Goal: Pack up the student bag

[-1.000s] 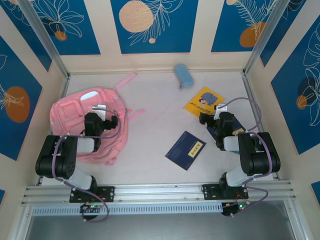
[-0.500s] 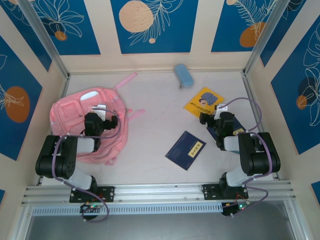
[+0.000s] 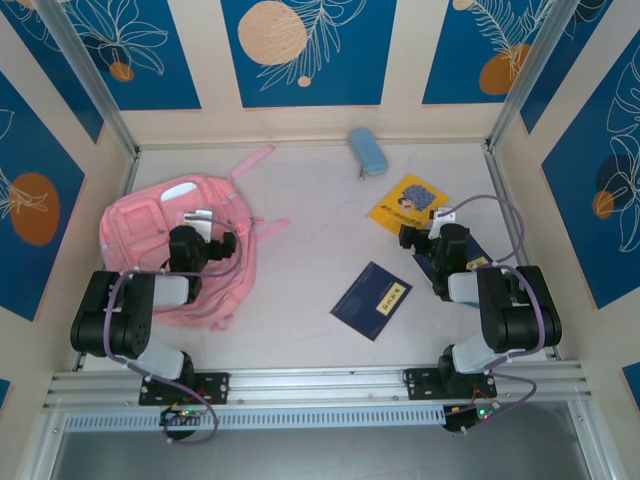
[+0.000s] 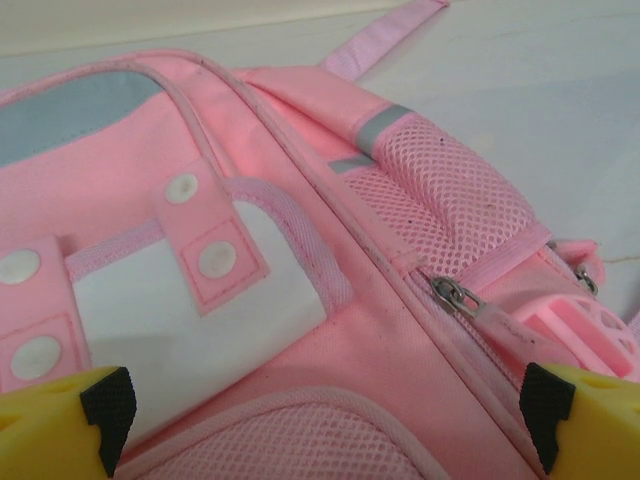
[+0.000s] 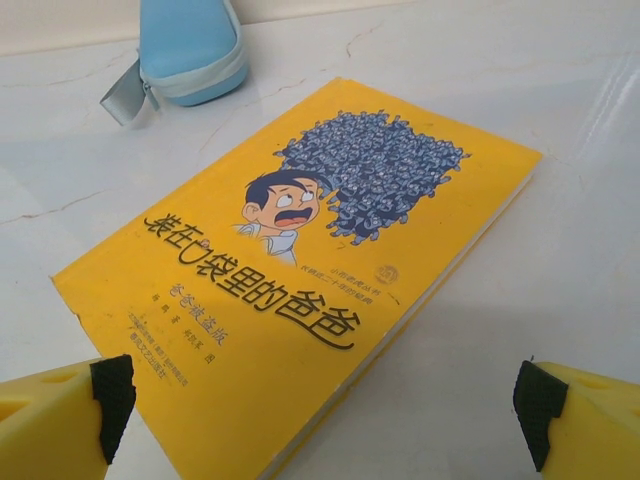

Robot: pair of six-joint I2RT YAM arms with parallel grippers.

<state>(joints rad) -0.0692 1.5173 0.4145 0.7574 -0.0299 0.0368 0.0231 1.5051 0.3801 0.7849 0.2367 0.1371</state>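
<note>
1. The student bag (image 3: 135, 225) lay flat on the white table (image 3: 310, 250), toward 9 o'clock in the top view, with one pink strap trailing off toward 12 o'clock and another toward 3 o'clock.
2. The left gripper (image 3: 212, 240) hung over the bag's 3 o'clock half, its jaws spread wide with nothing between them.
3. In the left wrist view the left gripper (image 4: 328, 420) showed its yellow fingertips (image 4: 60, 425) with black pads at the two lower corners, far apart. The student bag (image 4: 300, 330) lay below them with its white patches, round snaps, a mesh side pocket and a metal zipper pull (image 4: 452, 296) at 3 o'clock.
4. The right gripper (image 3: 418, 236) sat toward 3 o'clock on the table, just at the 6 o'clock edge of a yellow book (image 3: 407, 203).
5. In the right wrist view the right gripper (image 5: 326, 405) was also spread wide and empty. The yellow book (image 5: 300, 270) lay flat ahead of it, cover up, showing a cartoon boy.
6. A light-blue pencil case (image 3: 367, 150) lay at 12 o'clock, near the back wall. In the right wrist view the pencil case (image 5: 190, 45) sat at 11 o'clock beyond the book, not touching it.
7. A dark blue booklet (image 3: 371, 300) lay flat toward 5 o'clock, apart from both grippers.
</note>
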